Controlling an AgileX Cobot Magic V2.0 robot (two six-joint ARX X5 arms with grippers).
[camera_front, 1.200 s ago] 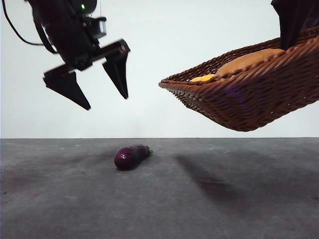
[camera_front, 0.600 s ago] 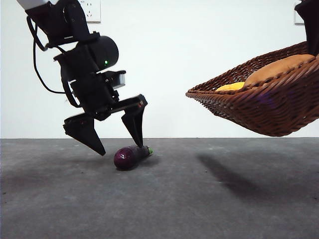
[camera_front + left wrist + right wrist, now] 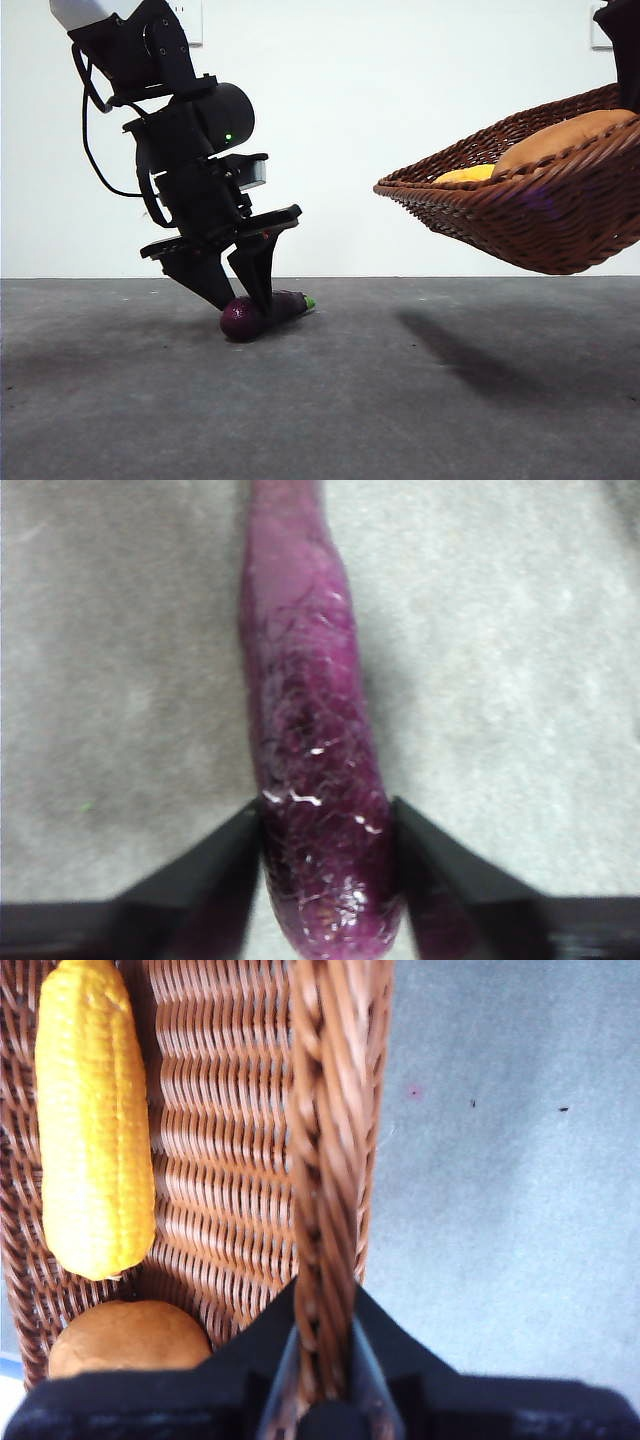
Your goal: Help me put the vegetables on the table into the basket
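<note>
The eggplant (image 3: 262, 313), lying on the bench (image 3: 420, 400) well inside its edges, is being clamped at its rounded end by the left pincer (image 3: 243, 305). The basket (image 3: 520, 215), holding corn (image 3: 95, 1120) and potato (image 3: 125, 1338), is gripped by its rim and held aloft by the right pincer (image 3: 325, 1345).

eggplant (image 3: 262, 312): purple, lying on table (image 3: 420, 400)
basket (image 3: 520, 215): airborne, tilted
potato (image 3: 565, 138), corn (image 3: 95, 1120): inside basket
</note>
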